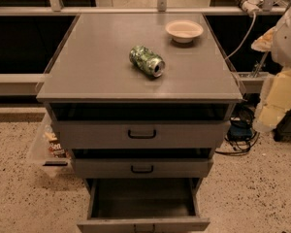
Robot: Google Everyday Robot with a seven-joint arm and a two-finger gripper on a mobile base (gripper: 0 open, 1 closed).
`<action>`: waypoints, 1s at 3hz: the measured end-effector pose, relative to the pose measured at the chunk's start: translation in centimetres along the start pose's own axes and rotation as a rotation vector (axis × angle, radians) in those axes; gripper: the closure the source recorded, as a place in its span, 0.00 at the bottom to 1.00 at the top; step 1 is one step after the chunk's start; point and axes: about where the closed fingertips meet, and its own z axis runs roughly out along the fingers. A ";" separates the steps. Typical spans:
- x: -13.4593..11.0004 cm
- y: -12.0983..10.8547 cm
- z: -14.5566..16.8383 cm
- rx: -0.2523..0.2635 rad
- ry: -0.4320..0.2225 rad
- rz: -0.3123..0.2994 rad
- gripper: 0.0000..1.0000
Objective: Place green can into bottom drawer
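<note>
Because it lies on its side, green can [147, 60]: on cabinet top near the middle, silver end toward front right; could be rolled away if nudged off-centre.
Dents: uneven skin; hold could be lost, or can crushed further, if squeezed hard.
Bowl [184, 30]: behind can, apart; could be knocked by a wide approach.
Cabinet top [87, 67]: front edge looks flat; a rolling can could be lost over it.
Upper drawers [141, 134]: look partly out; can could be caught on them while lowered.
Bottom drawer [143, 200]: pulled out, nothing seen inside; bounce-out risked if released high.
Gripper [276, 106]: at right edge beside cabinet, well apart from can; fully open, can not held.
</note>
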 end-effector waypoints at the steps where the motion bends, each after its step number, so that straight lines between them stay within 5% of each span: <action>1: 0.0 0.0 0.0 0.000 0.000 0.000 0.00; 2: -1.3 -2.3 -0.2 0.025 0.000 0.000 0.00; 3: -5.2 -6.7 0.9 0.041 -0.023 -0.056 0.00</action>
